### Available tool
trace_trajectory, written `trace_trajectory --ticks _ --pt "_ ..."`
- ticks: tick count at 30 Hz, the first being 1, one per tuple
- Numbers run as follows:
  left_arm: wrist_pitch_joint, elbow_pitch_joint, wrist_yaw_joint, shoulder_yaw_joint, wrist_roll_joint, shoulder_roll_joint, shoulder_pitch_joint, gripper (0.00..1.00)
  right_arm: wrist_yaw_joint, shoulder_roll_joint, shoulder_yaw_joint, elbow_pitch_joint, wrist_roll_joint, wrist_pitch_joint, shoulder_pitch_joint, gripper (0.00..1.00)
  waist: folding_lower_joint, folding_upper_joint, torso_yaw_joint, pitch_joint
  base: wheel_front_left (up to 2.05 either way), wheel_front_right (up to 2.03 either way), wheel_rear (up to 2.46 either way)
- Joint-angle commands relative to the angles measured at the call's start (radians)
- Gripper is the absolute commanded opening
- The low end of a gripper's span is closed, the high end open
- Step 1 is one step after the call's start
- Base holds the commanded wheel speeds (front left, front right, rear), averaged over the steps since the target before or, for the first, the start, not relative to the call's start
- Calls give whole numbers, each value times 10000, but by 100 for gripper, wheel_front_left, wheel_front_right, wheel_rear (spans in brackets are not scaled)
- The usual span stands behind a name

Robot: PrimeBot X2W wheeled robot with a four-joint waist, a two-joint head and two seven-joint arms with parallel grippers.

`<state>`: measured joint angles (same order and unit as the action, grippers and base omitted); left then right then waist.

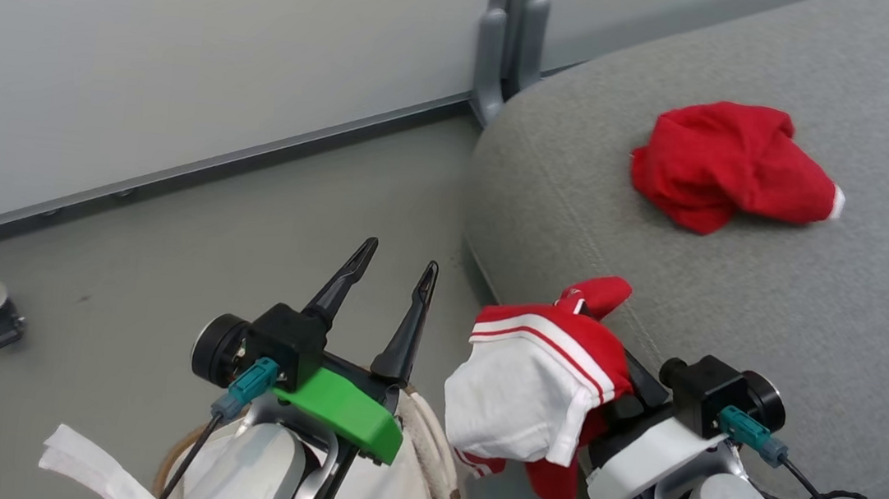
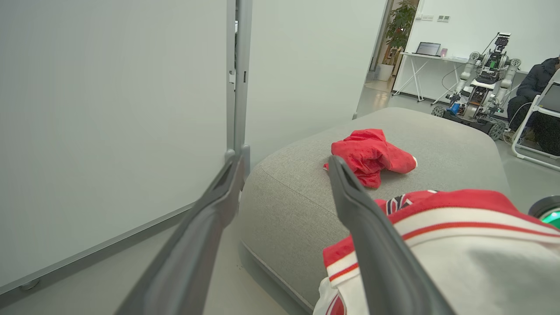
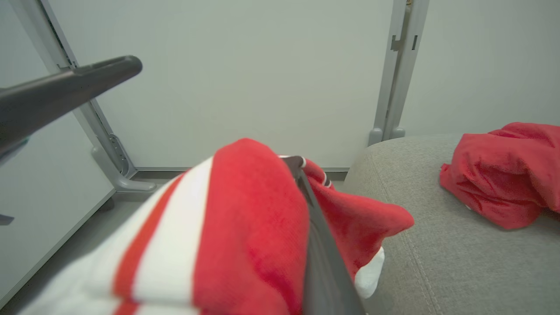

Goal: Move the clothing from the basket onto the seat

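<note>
We note right tool (image 1: 589, 308) clamping striped garment (image 1: 530, 374) beside seat (image 1: 737, 297) edge; left tool (image 1: 401, 255) wide, empty. Next, probably: carry inward, release.

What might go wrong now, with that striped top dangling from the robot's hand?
1. The striped top hangs from the right hand, mostly off the edge of the seat; released here, it would likely slip to the floor.
2. The cloth drapes over a finger, so it may cling when the hand opens.
3. The open left hand sits close beside the hanging cloth and might snag it.
</note>
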<state>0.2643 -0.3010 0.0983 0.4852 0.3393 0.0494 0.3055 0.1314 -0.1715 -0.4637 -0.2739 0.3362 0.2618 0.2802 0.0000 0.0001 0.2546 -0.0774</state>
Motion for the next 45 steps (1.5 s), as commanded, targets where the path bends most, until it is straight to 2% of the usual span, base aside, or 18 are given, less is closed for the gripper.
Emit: trace_trajectory --ticks 1,6,13,17,20,26,33,42,43,45 --pt "2 -67 54 -23 -84 38 -62 100 -14 3 111 52 -17 47 -92 0 0 -1 1726 -401 0 0 0" --pt "1 -223 94 -82 -169 45 152 100 -14 -55 316 68 -100 47 132 0 0 -1 2186 -711 0 0 0" --pt "2 -478 164 -123 -491 48 498 100 -14 -433 689 423 -272 47 1431 0 0 -1 2143 -1455 0 0 0" --pt "1 -590 209 -94 -726 48 761 100 -14 -993 1304 773 -416 47 2792 0 0 -1 1917 -2136 0 0 0" --pt "2 -640 229 -65 -861 50 1053 100 -14 -1640 2030 902 -558 47 3947 0 0 -1 1630 -2741 0 0 0" --pt "1 -667 268 -22 -1169 48 1724 100 -14 -2682 2984 477 -836 47 5565 0 0 -1 1028 -3960 0 0 0" --pt "2 -663 316 47 -1426 45 2524 100 -14 -2875 3960 -846 -1048 47 6231 0 0 -1 322 -5180 0 0 0" --pt "2 -542 317 -346 -1471 47 2949 100 -14 -2436 5557 -2716 -1723 47 5790 0 0 -1 -316 -5932 0 0 0" --pt "1 -557 318 -443 -1558 42 2913 100 -14 -2387 5729 -2831 -1813 47 5713 15 0 -1 -356 -5918 0 0 0" --pt "1 -570 321 -588 -1631 36 2804 100 -14 -2270 6006 -3062 -1944 47 5525 28 0 -1 -398 -5848 0 0 0"
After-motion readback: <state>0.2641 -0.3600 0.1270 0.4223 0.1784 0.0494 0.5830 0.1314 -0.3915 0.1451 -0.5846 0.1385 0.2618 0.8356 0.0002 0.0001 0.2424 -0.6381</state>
